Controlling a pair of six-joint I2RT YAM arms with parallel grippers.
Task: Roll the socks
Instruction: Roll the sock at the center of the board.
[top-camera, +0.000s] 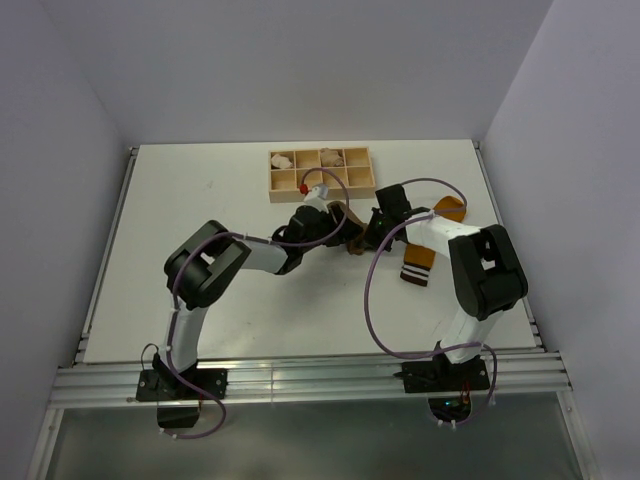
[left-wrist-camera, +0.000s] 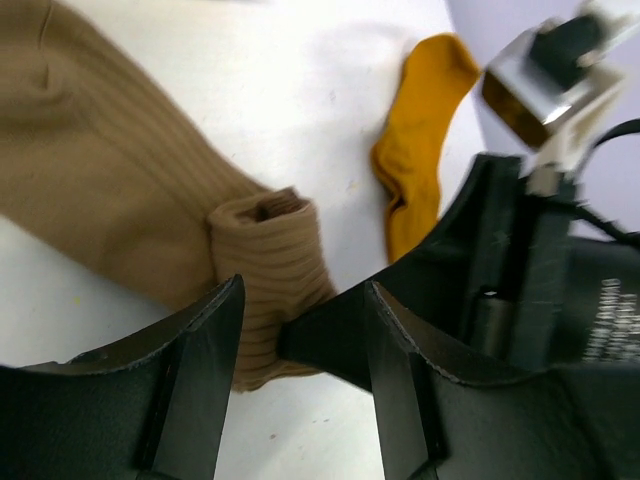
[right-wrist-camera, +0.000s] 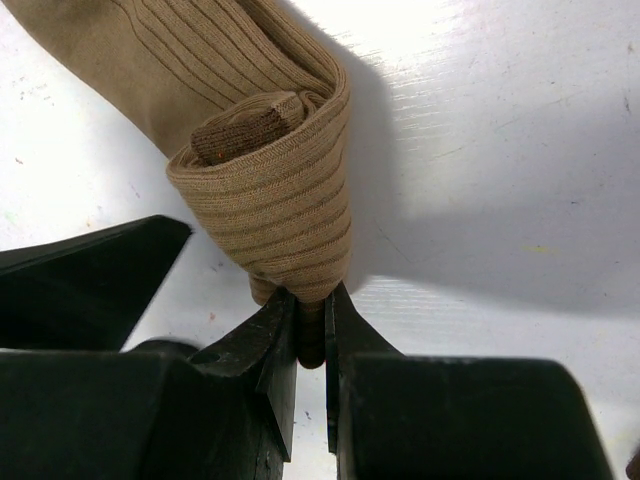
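Task looked early: tan sock (right-wrist-camera: 270, 190), just in front of wooden compartment tray (top-camera: 271, 178), rolled at one end only. Right gripper (right-wrist-camera: 310, 330) pinched that roll; left gripper (left-wrist-camera: 300, 340) stood spread around it. Mustard sock (left-wrist-camera: 415, 140), front-right of tray, lay flat and unrolled.

Toward far ctr of table (top-camera: 180, 200), compartment tray (top-camera: 272, 178) is sitting, w/ fabric bundles (top-camera: 332, 157) lying in its back-row compts. Just in front of tray, half-rolled sock (top-camera: 349, 222) is lying mid-table btwn the two grippers: L gripper (left-wrist-camera: 305, 300) is sitting at its L side, R gripper (right-wrist-camera: 310, 310) at its R side, sock's unrolled part stretching away from R gripper. Flat sock (left-wrist-camera: 415, 150) is lying to the R, apart from it, running under R arm (top-camera: 440, 232).
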